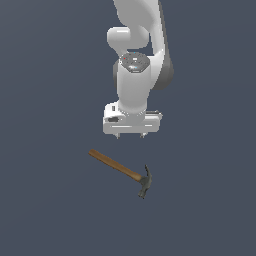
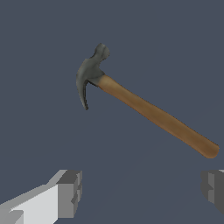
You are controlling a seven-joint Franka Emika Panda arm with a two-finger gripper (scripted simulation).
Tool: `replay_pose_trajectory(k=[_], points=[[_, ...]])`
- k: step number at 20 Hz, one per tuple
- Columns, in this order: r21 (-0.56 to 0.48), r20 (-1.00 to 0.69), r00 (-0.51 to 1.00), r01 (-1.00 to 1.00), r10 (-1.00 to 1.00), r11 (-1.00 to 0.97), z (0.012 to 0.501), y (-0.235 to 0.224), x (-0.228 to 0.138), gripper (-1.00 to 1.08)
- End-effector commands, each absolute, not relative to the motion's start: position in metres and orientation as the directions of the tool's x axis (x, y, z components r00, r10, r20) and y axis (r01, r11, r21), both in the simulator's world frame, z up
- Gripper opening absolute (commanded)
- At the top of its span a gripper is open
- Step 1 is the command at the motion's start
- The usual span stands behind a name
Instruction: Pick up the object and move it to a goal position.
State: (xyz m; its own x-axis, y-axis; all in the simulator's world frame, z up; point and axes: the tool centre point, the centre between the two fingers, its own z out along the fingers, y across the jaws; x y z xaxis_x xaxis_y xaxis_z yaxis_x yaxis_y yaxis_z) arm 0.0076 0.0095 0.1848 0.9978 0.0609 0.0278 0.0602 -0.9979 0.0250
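The object is a small claw hammer (image 1: 122, 171) with a brown wooden handle and a dark grey head (image 1: 145, 182); it lies flat on the dark surface. Its handle runs from the exterior view's left down to the head at the right. My gripper (image 1: 130, 135) hangs above and behind the hammer, apart from it, with its short fingertips spread wide. In the wrist view the hammer (image 2: 144, 105) lies ahead of the open gripper (image 2: 142, 190), nothing between the grey fingertips (image 2: 70, 192).
A plain dark blue-grey surface (image 1: 50, 200) extends all around the hammer. The white arm (image 1: 137, 50) rises behind the gripper toward the top of the exterior view.
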Motion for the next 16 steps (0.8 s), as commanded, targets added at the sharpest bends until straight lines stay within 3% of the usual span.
replay_pose_trajectory(k=[1,16], points=[[0.019,0.029,0.997,0.069,0.07,-0.997,0.186,0.017,0.007,1.0],[0.025,0.021,0.984,0.178,0.179,-0.984,0.171,0.009,0.014,1.0]])
